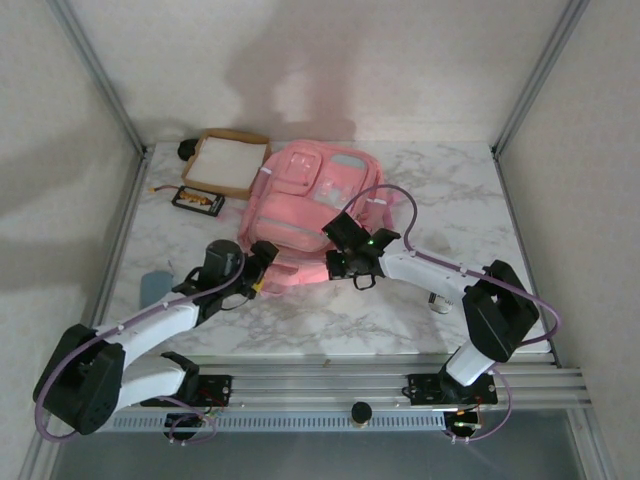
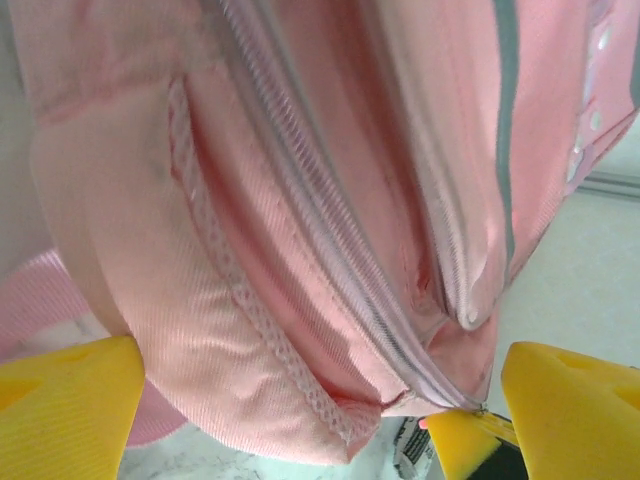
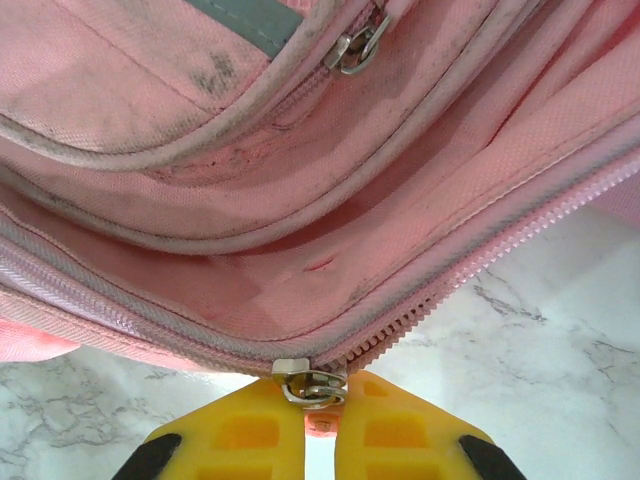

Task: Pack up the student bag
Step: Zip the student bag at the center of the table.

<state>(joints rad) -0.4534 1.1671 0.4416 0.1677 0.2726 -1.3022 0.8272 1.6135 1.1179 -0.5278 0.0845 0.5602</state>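
Pinching zipper pull [image 3: 310, 383] with right gripper [image 3: 312, 425], likely to work student bag [image 1: 305, 205] zip; left gripper [image 2: 310, 420] fingers spread wide beside bag's near edge, holding nothing.

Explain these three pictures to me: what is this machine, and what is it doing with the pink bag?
The overhead picture shows two robot arms bolted at the near edge of a marble table. Each ends in a two-finger gripper with yellow pads and carries a small camera; the other two pictures come from those wrist cameras. A pink student bag lies in the middle, with a shallow tan cardboard tray and a small dark packet to its left. The right gripper is shut on a metal zipper pull of the bag. The left gripper is open, its fingers either side of the bag's edge, holding nothing.
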